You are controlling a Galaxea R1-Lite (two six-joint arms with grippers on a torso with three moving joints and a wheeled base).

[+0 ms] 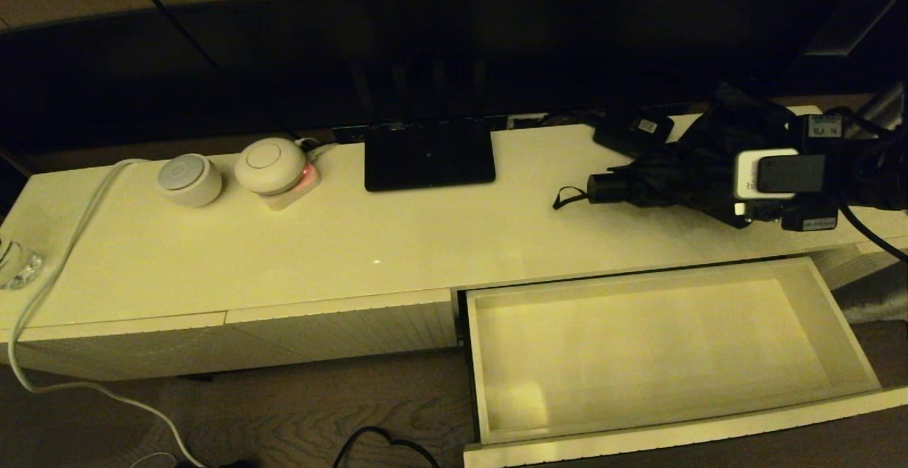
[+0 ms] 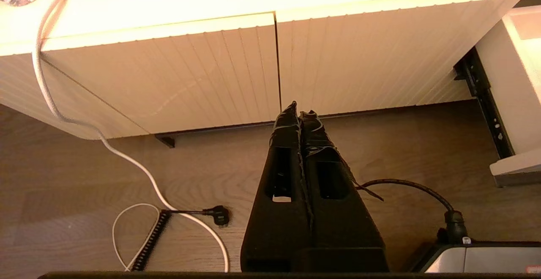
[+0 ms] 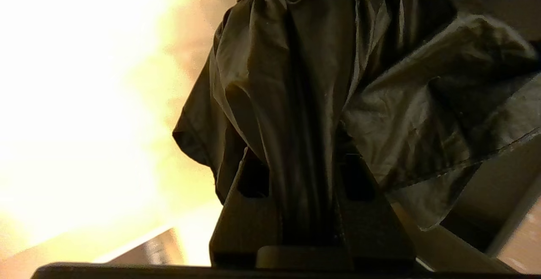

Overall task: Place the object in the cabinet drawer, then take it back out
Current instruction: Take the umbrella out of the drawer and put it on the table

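The object, a black folding umbrella [image 1: 667, 170], lies level over the right end of the cabinet top, with its short handle [image 1: 603, 188] and wrist loop [image 1: 564, 198] pointing left. I cannot tell whether it rests on the top or hangs just above it. My right gripper [image 1: 713, 195] is shut on its bunched fabric [image 3: 296, 80]; in the right wrist view the fingers [image 3: 239, 211] flank the folds. The cabinet drawer [image 1: 638, 354] stands pulled out below, its cream interior bare. My left gripper [image 2: 299, 114] is shut on nothing, low before the closed ribbed fronts, out of the head view.
A flat black stand plate [image 1: 429, 154], a small black labelled box [image 1: 633, 131], two white round devices [image 1: 189, 179] [image 1: 269, 164] and a white cable [image 1: 64, 255] sit on the cabinet top. Cables [image 2: 139, 211] lie on the wooden floor. The drawer's side [image 2: 515, 80] juts out.
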